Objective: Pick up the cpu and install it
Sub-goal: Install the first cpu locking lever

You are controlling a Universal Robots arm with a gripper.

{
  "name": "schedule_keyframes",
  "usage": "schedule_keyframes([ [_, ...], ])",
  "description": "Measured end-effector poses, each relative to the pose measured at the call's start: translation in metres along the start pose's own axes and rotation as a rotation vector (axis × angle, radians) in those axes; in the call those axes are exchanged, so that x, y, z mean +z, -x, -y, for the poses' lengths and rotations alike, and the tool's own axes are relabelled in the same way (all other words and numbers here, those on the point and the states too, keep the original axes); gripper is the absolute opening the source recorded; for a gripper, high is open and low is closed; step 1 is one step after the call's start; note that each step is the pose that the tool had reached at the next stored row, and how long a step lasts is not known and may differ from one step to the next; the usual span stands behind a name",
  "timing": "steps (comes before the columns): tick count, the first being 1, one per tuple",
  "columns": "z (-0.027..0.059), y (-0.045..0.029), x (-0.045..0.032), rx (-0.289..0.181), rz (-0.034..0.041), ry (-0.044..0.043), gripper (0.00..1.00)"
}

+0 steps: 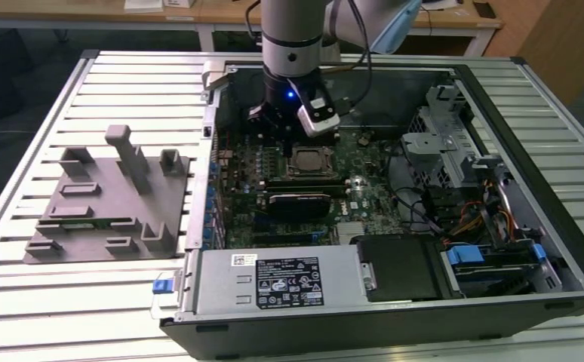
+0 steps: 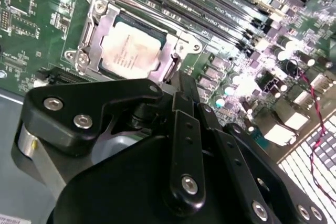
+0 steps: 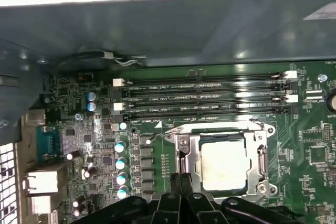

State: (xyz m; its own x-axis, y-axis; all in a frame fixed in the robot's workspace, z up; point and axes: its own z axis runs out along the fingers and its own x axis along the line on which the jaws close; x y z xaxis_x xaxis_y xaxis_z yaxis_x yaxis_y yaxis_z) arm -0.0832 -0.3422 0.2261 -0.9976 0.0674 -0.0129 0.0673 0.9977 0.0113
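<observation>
1. the cpu (image 3: pixel 223 163) sat flat in its metal-framed socket (image 3: pixel 262 153) on the green motherboard (image 3: pixel 310 129), silver top facing up.
2. the gripper (image 3: pixel 182 178) hung just by the socket's edge, its fingers pinched together with nothing between them.
3. the board lay inside the open computer case (image 1: pixel 533 90). a gray fixture (image 1: pixel 101 204) rested on the slatted table (image 1: pixel 30 113), well apart from the case's contents.

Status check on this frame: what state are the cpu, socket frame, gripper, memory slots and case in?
socket frame: down around the cpu.
cpu: seated inside the frame, not held.
gripper: shut, empty, at the frame's edge.
memory slots: partly filled.
case: lying on its side, panel off.
</observation>
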Motion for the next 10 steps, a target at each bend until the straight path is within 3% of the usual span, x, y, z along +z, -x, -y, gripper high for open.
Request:
schedule_keyframes([
  [10,-0.0003,0.0002,-0.0204,0.000,0.0031,0.0003,0.11],
])
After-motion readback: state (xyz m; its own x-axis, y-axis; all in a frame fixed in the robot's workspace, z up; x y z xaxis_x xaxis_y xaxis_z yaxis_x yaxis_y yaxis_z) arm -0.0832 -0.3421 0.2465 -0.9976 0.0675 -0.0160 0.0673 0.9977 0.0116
